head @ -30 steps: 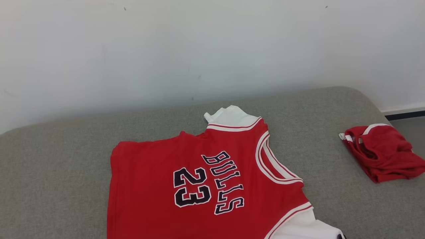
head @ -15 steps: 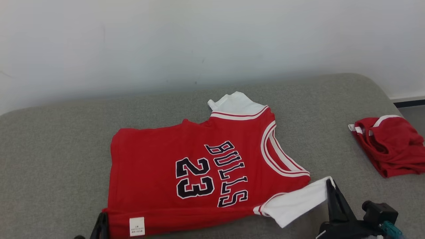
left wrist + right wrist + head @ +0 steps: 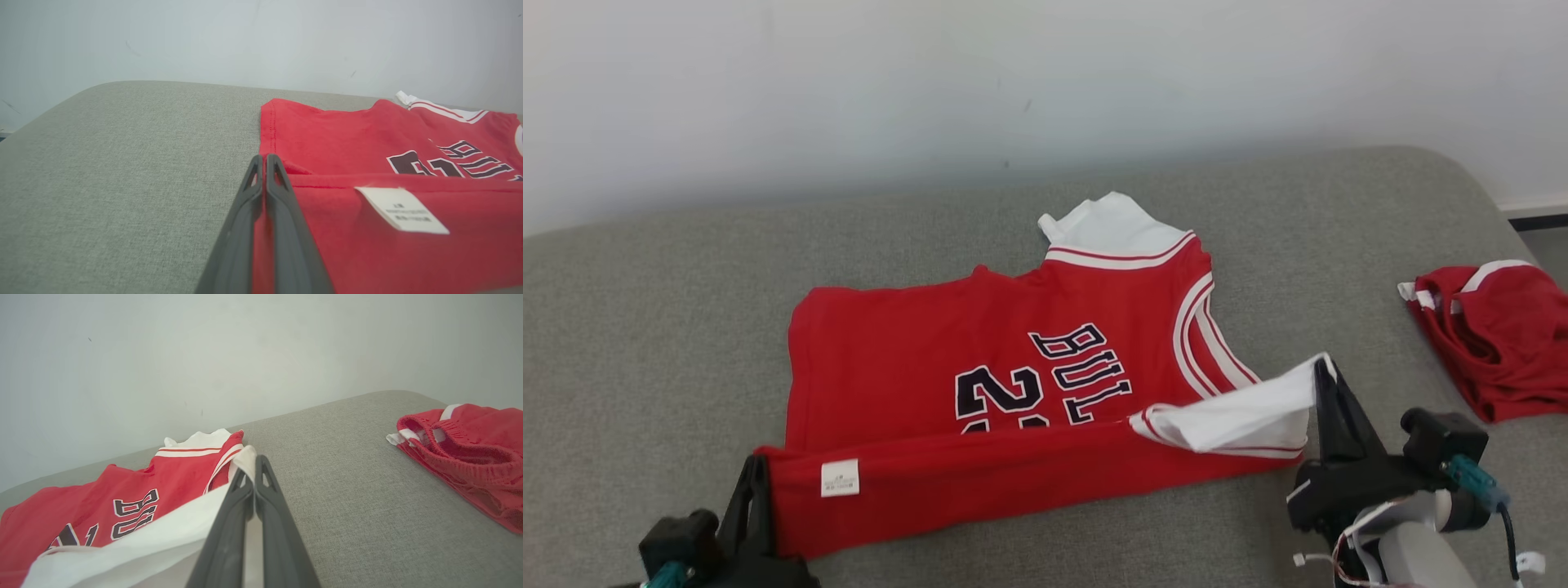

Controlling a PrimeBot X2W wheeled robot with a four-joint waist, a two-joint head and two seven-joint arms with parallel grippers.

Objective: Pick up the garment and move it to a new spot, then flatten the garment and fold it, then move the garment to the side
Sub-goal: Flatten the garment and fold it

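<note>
With the left pincer (image 3: 758,464) clamped on the red hem corner and the right pincer (image 3: 1323,365) clamped on the white sleeve (image 3: 1241,416), the near edge of the jersey (image 3: 980,359) hangs lifted over its front on the grey padded surface (image 3: 645,327), so folding looks in hand, and next both must let go of that edge.

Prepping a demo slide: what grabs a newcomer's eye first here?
The red Bulls jersey spread on the grey cushion, its near edge folded over the number. The left gripper pinches the hem corner and the right gripper the white sleeve. A second red garment lies bunched at far right.
</note>
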